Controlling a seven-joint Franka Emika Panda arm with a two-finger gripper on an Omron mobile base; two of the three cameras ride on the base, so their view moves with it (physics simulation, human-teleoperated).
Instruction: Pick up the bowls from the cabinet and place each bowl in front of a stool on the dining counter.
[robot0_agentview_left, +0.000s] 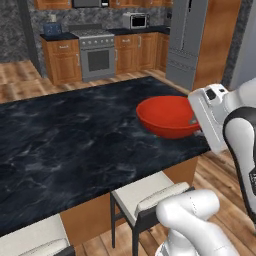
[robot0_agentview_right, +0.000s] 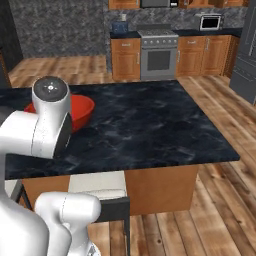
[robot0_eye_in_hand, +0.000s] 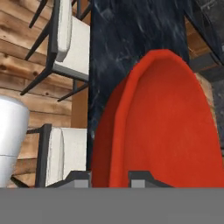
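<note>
my claw (robot0_eye_in_hand: 109, 177) is clenched on the near rim of the red bowl (robot0_agentview_left: 167, 116), one tip either side of the wall at the bottom centre of the hand view. the bowl sits right of centre in the left base view, at mid-left in the right base view, over the black counter (robot0_agentview_left: 75, 140) close to its near edge. i cannot tell whether its base is touching the marble or hanging just above. a stool (robot0_agentview_left: 150, 195) stands below that edge at lower centre of the left base view, more or less under the bowl, and a second stool (robot0_agentview_left: 35, 240) is at the lower left. risks as i judge them: i hold the bowl by one rim only, so it may pivot in the pinch and tip if i swing it. if i let go while it is off the surface, it could rock toward the edge and drop onto the stool. the brown bowl is yet to be fetched.
</note>
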